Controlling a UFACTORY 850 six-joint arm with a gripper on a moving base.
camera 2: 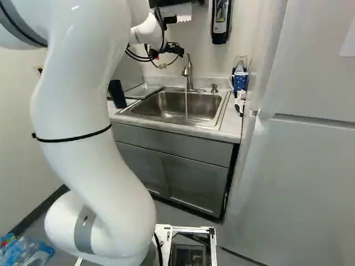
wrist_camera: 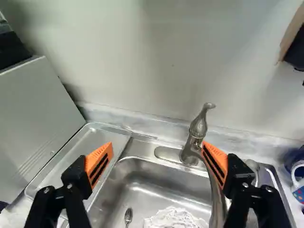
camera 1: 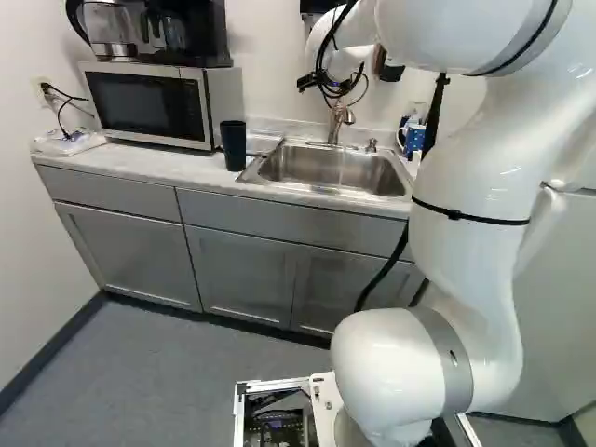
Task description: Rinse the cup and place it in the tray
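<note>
With water running from the tap into the sink, the rinse looks set up, but the cup itself is taking no part in it. The dark cup, most likely the one meant, is standing on the worktop, just beside the tray and not in it. The fingers are standing wide open and gripping nothing, facing the tap over the basin. Whether the cup is already rinsed, the pictures are not showing; if it isn't, picking it up, holding it under the stream and setting it in the tray are all remaining. The placing, at least, is waiting to be done, and probably the shutting-off of the tap too.
</note>
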